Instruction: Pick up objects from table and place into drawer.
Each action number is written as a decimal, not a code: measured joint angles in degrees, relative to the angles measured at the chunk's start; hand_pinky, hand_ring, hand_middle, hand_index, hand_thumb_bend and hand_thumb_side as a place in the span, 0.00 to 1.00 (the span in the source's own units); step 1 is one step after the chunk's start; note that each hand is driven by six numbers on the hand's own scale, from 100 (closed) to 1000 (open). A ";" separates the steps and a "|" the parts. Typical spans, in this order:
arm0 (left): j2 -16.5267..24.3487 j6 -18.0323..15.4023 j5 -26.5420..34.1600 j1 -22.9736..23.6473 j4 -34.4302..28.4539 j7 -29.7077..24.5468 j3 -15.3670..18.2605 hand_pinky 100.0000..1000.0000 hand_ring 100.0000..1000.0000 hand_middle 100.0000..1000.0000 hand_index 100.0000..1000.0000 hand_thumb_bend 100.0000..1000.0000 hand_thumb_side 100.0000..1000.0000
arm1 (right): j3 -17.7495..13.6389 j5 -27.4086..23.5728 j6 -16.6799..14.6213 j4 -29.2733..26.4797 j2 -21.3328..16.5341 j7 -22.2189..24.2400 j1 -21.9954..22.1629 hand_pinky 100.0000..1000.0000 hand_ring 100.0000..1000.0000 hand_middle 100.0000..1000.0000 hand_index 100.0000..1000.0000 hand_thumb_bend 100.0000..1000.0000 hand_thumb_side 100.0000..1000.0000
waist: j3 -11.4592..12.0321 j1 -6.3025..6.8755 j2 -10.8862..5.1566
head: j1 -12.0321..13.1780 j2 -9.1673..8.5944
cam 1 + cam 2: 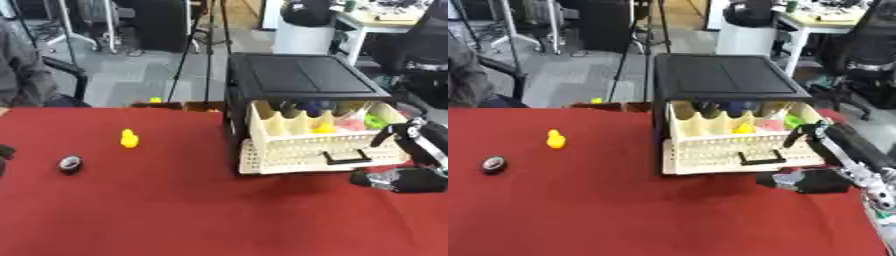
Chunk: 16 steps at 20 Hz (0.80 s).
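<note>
A small yellow duck stands on the red table at the left. A black round object lies further left, nearer the front. The cream lattice drawer is pulled out of the black cabinet; it holds yellow, pink and green items. My right hand is at the drawer's front right corner, fingers up by the rim and thumb below, holding nothing. A dark bit of my left hand shows at the left edge.
A brown box edge sits behind the table's far edge. Beyond it are a tripod, a seated person at the far left, a black office chair and a white desk at the right.
</note>
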 measured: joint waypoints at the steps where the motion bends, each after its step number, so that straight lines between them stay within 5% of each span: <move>1: 0.00 0.16 -2.43 -1.31 1.50 1.46 -0.26 0.51 0.61 0.64 0.79 0.00 0.50 | 0.10 -0.09 -0.05 -0.01 0.00 0.05 -0.07 0.14 0.00 0.00 0.57 0.91 0.70 | -0.20 0.00 0.01 | 0.07 -0.02; 9: -1.97 7.46 -18.33 -10.57 13.06 15.88 -1.24 0.52 0.63 0.68 0.79 0.00 0.55 | 0.75 -0.39 -0.44 -0.28 0.01 0.50 -1.24 0.14 0.00 0.00 0.57 0.90 0.70 | -2.51 -0.22 0.58 | 1.32 -0.56; 16: -5.13 15.38 -27.15 -14.89 22.42 25.87 -1.25 0.48 0.59 0.67 0.79 0.00 0.45 | 1.70 -0.68 -0.91 -0.48 0.44 1.30 -2.60 0.14 0.00 0.00 0.57 0.90 0.69 | -4.85 -0.20 1.53 | 2.81 -1.52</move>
